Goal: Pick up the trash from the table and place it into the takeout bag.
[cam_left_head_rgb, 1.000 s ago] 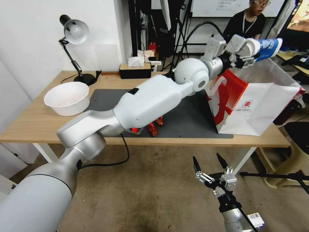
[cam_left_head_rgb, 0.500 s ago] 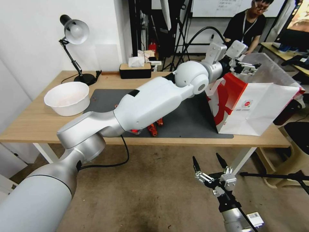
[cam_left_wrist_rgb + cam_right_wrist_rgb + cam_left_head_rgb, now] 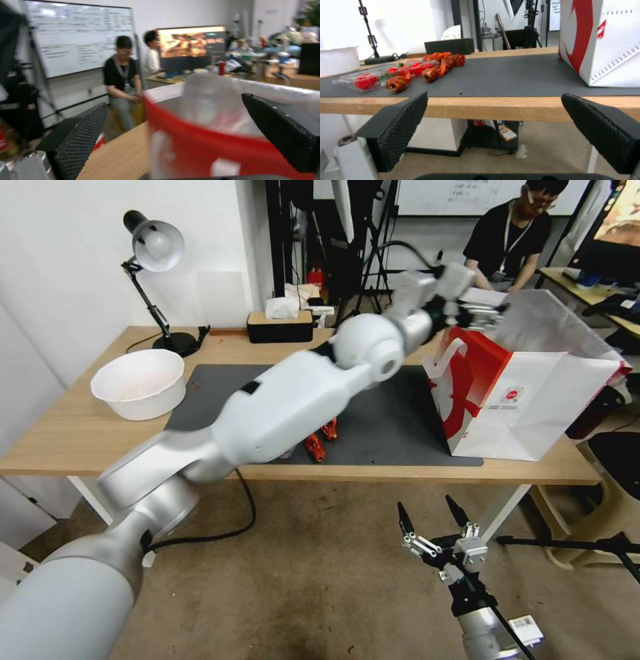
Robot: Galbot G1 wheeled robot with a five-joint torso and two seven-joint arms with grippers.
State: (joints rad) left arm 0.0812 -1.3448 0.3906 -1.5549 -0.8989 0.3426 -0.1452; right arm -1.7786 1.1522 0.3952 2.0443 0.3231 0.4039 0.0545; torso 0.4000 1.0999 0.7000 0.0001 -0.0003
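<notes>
Pretty even indoor light, soft shadows under the table (image 3: pixel 80 437). Left arm (image 3: pixel 293 400) is motion-smeared, left wrist view's blurry all over, head view bends at the edges.

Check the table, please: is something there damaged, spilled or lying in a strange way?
Yes. Red-orange crayfish lie scattered on the dark mat near the table front edge, beside a clear plastic container with red contents. The takeout bag stands upright and undamaged.

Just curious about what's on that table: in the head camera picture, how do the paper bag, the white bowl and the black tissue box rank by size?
1. takeout bag
2. bowl
3. tissue box, though it sits farther back
</notes>
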